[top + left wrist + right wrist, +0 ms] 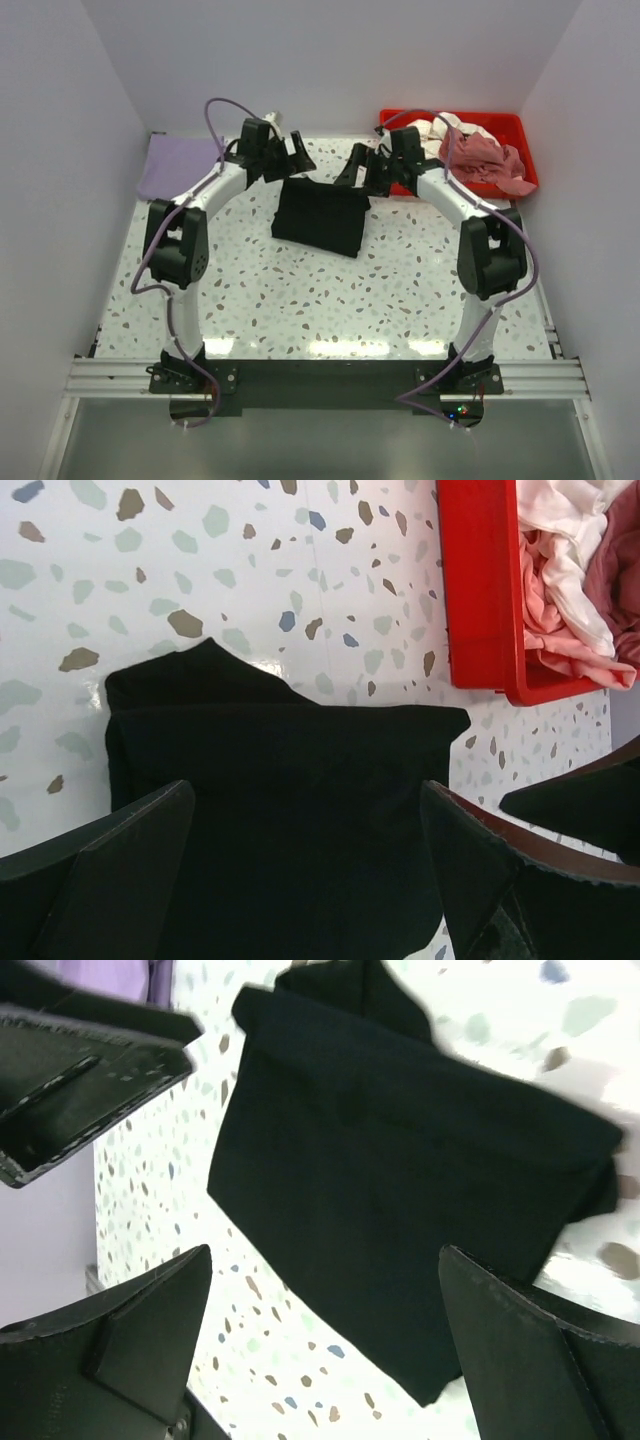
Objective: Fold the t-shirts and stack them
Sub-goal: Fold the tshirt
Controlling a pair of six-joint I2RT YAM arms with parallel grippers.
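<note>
Left gripper [310, 810] stands wide open and empty, its jaws framing the black shirt [290, 770], which lies folded flat on the table [150, 580] just below them. Right gripper [325, 1260] hangs over the shirt's other side, jaws equally wide and holding nothing. Both are moving above its far edge. Lavender shirt [175, 165] lies outside the left jaws, likely the stack's base. Unfolded shirts [480, 160] wait in the tray [505, 120] beyond the right jaws.

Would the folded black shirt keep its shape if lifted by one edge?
Probably not: the black shirt is soft cloth lying in loose layers, so it would likely droop and unfold. Pushed across the table, it would probably bunch rather than slide whole.
</note>
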